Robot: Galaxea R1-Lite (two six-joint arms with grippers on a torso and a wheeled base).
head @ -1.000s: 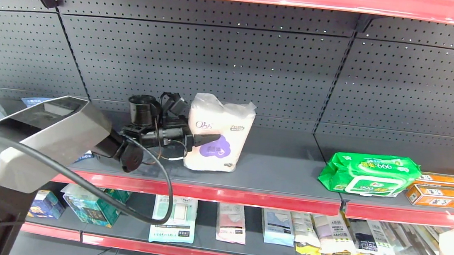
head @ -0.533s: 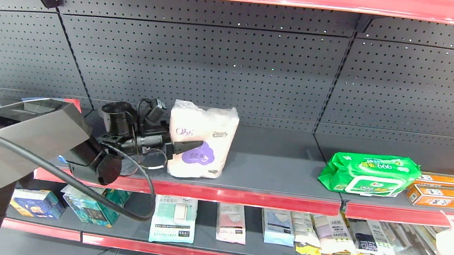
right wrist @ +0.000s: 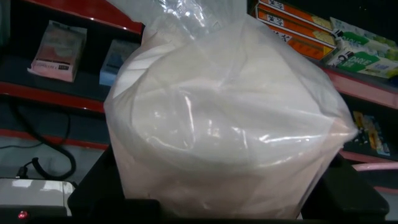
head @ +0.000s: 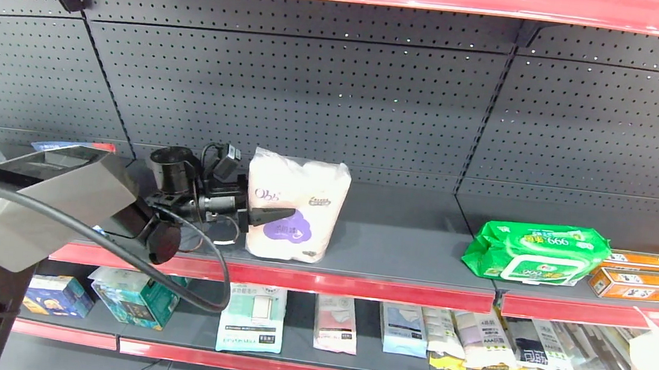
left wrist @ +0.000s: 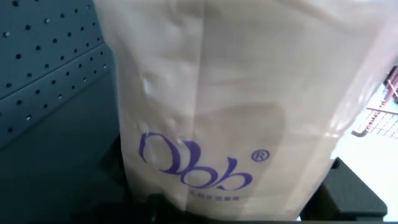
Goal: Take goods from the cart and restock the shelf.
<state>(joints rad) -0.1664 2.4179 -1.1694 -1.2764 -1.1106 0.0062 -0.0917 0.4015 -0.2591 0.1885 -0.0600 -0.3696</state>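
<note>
Left gripper: closed on your left pack, which seems to stand on the shelf at 9 o'clock.
Right gripper: clasps the right pack at 5 o'clock, unshelved.
Remaining: you release one, place the other.

Open shelf between tissue pack and green wipes — pegboard behind.

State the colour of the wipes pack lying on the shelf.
Bright green with a white lid panel; the wipes pack shows best in the head view.
</note>
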